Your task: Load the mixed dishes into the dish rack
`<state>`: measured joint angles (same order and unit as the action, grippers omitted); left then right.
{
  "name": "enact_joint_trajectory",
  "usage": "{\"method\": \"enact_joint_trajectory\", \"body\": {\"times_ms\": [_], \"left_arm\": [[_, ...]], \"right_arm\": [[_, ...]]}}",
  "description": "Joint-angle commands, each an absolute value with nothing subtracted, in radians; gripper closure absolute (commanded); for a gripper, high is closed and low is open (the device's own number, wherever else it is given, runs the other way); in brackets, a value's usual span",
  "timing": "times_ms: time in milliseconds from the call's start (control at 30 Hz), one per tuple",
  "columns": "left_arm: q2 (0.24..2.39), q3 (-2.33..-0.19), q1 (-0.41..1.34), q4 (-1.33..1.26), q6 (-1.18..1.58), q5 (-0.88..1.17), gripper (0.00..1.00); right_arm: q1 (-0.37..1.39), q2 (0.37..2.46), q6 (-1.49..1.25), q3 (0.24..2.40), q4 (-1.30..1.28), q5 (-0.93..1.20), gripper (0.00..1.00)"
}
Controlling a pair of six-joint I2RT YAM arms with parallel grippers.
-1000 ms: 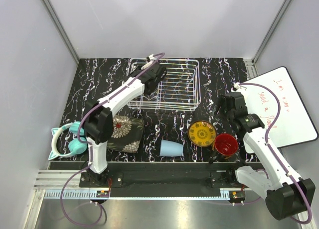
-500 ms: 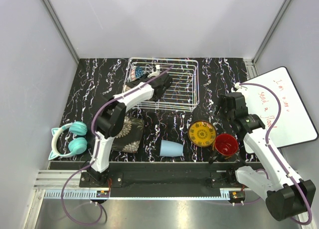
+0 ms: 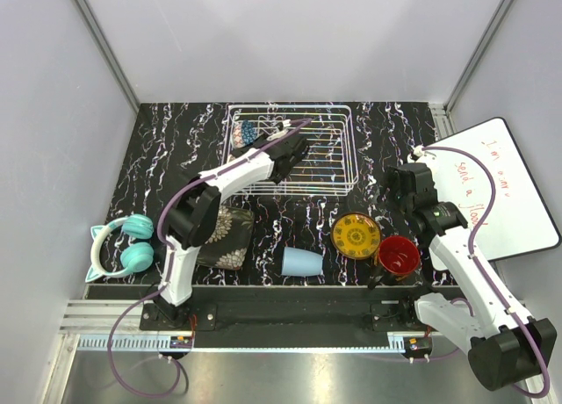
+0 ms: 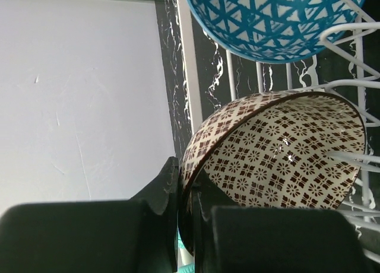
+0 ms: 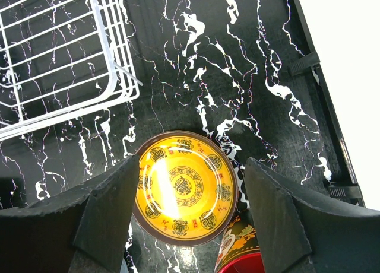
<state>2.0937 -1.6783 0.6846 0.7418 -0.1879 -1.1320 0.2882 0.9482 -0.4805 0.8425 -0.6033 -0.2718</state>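
My left gripper (image 3: 286, 155) reaches into the white wire dish rack (image 3: 341, 149). It is shut on the rim of the beige patterned bowl (image 4: 279, 148), which is tilted on its side among the wires; the gripper (image 4: 189, 196) partly hides it from the top view. The blue patterned bowl (image 3: 248, 132) leans in the rack's far left corner, just beyond the beige one (image 4: 273, 18). My right gripper (image 3: 400, 190) is open and empty above the yellow round plate (image 5: 185, 187), which lies on the table (image 3: 356, 235). The red-inside mug (image 3: 398, 256), light-blue cup (image 3: 302, 262) and black square floral plate (image 3: 219, 237) lie near the front edge.
Teal headphones (image 3: 123, 246) lie at the front left. A whiteboard (image 3: 505, 189) rests off the table's right edge. Grey walls close in the table on three sides. The rack's right half (image 5: 59, 59) holds no dishes.
My left gripper has moved right and nearer over the rack with the beige bowl, uncovering the blue bowl in the far left corner. The right arm has barely moved.
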Motion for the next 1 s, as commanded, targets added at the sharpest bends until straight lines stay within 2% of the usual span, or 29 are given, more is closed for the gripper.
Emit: {"method": "enact_joint_trajectory", "body": {"times_ms": [0,100,233,267,433,467,633,667,700,733,800,833,967], "left_arm": [[2.019,-1.68,0.693,0.715,-0.232,-1.106,0.9],[2.028,-1.654,0.692,0.712,-0.238,-1.089,0.73],[2.039,-1.631,0.692,0.709,-0.218,-1.074,0.67],[2.04,-1.629,0.692,0.71,-0.213,-1.072,0.61],[2.042,-1.638,0.693,0.712,-0.203,-1.06,0.52],[2.04,-1.643,0.692,0.712,-0.204,-1.06,0.4],[2.004,-1.693,0.692,0.736,-0.218,-1.06,0.35],[1.991,-1.704,0.693,0.745,-0.221,-1.052,0.28],[1.98,-1.727,0.693,0.752,-0.224,-1.049,0.27],[1.956,-1.738,0.692,0.771,-0.225,-1.046,0.17],[1.928,-1.767,0.69,0.787,-0.229,-1.014,0.15],[1.899,-1.775,0.69,0.811,-0.226,-0.997,0.05],[1.806,-1.798,0.651,0.877,-0.183,-0.806,0.03]], "right_arm": [[0.298,0.936,-0.497,0.851,-0.586,-0.276,0.21],[0.296,0.931,-0.503,0.85,-0.586,-0.276,0.2],[0.296,0.914,-0.508,0.85,-0.587,-0.276,0.19],[0.296,0.914,-0.506,0.848,-0.588,-0.276,0.19],[0.298,0.914,-0.503,0.851,-0.594,-0.275,0.18],[0.296,0.914,-0.505,0.851,-0.594,-0.273,0.18],[0.296,0.916,-0.503,0.853,-0.592,-0.268,0.18],[0.296,0.919,-0.499,0.853,-0.592,-0.271,0.18],[0.296,0.92,-0.497,0.853,-0.592,-0.272,0.18],[0.296,0.928,-0.494,0.853,-0.592,-0.275,0.18],[0.296,0.934,-0.494,0.854,-0.594,-0.272,0.18],[0.296,0.942,-0.494,0.853,-0.591,-0.272,0.18],[0.296,0.96,-0.485,0.861,-0.584,-0.253,0.18]]}}
